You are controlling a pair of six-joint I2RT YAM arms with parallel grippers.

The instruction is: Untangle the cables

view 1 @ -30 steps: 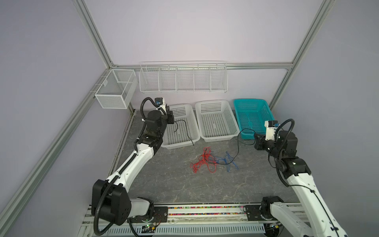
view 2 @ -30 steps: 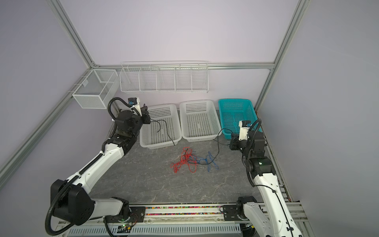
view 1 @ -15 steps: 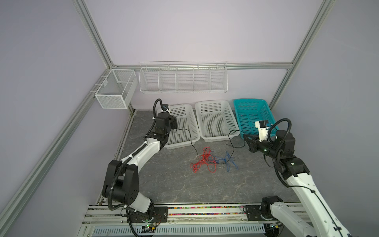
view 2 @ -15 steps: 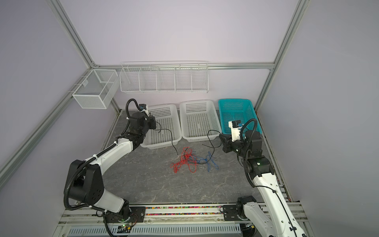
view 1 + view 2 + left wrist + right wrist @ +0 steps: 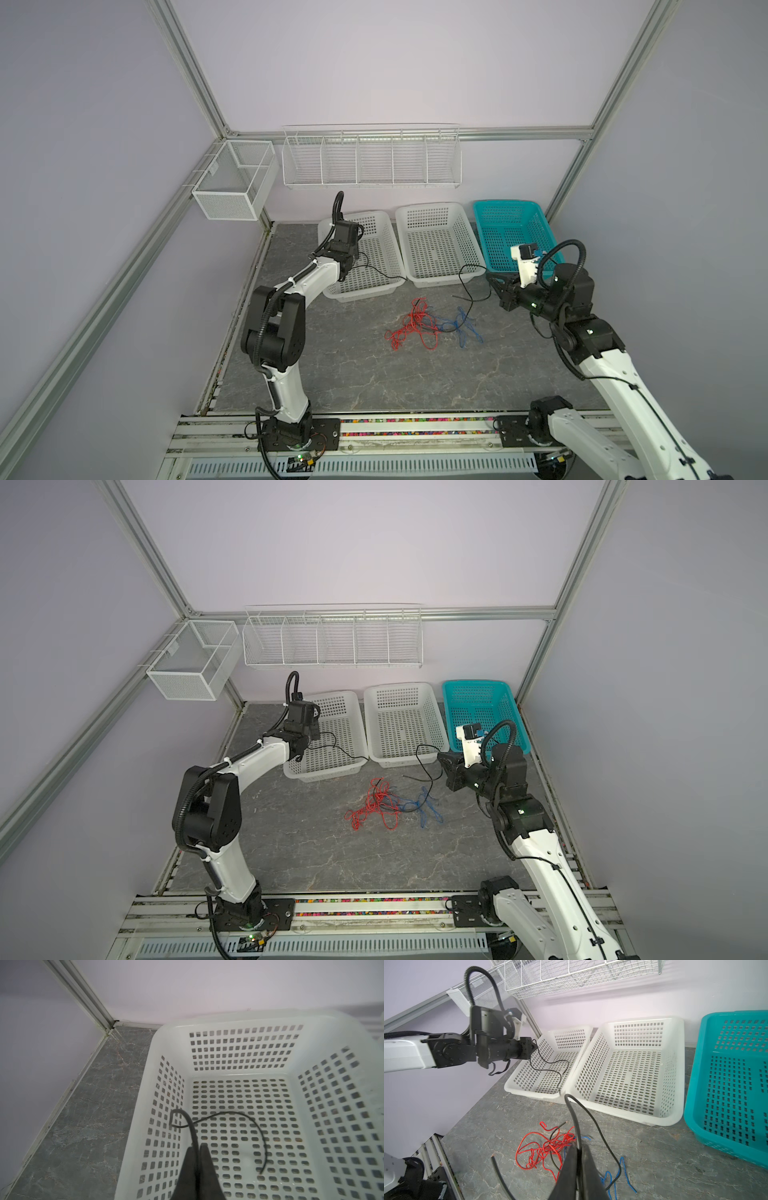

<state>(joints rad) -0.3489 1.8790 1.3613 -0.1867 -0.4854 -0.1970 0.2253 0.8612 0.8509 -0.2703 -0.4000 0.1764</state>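
Two black cables are in hand, one per arm. The left gripper (image 5: 197, 1147) is pinched tight on a short black cable (image 5: 228, 1113) above the left white basket (image 5: 150, 1076). It is likely staged for a drop, since this piece looks free of the pile.

The right gripper (image 5: 578, 1148) is clamped on a second black cable (image 5: 575, 1120), raised beside the tangle, probably to draw it out of the red cable (image 5: 415, 328) and blue cable (image 5: 459, 328) knotted on the grey table (image 5: 353, 374).

- Left wrist view only: the short cable's loose end rests on the basket floor.
- Right wrist view only: the held strand runs down into the knot.
- Both top views: the layout, with nothing in the middle white basket (image 5: 428, 205) or the teal basket (image 5: 505, 203).
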